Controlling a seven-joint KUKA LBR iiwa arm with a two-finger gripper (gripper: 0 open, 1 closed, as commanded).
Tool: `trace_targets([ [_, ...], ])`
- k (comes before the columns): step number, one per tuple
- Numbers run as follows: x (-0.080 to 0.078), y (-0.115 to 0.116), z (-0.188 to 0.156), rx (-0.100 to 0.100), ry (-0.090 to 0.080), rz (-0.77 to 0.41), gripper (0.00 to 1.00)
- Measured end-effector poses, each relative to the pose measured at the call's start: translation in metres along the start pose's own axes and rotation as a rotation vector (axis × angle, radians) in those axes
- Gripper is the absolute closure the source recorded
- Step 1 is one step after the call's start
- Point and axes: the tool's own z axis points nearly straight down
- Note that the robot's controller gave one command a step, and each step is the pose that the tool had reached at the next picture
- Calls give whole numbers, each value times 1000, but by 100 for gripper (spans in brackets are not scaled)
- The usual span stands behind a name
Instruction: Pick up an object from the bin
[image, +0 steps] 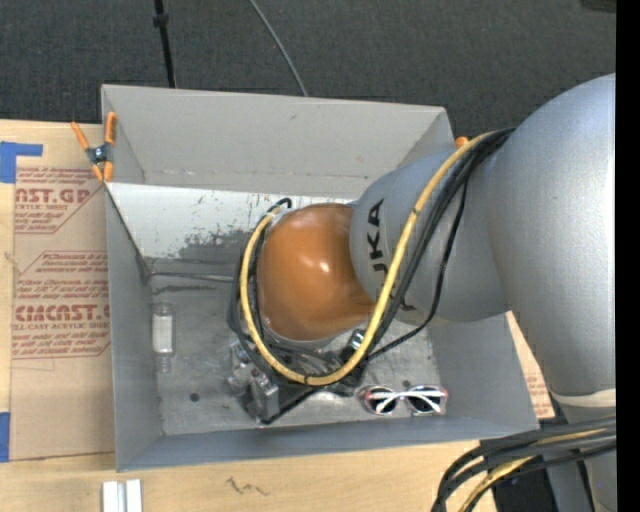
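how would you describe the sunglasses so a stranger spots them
Look in the grey metal bin, at the floor's lower right corner in the view. The sunglasses lie there: white frame, dark lenses, unlike the clear little bottle at the opposite side.

Arm (520, 230) extends in from right, wrist bent down; orange wrist cover (305, 270) above gripper (257, 392), seemingly pointing downward.
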Motion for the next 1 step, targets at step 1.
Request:
trace_targets([
  [1, -2, 6, -37, 0, 2, 37, 100],
])
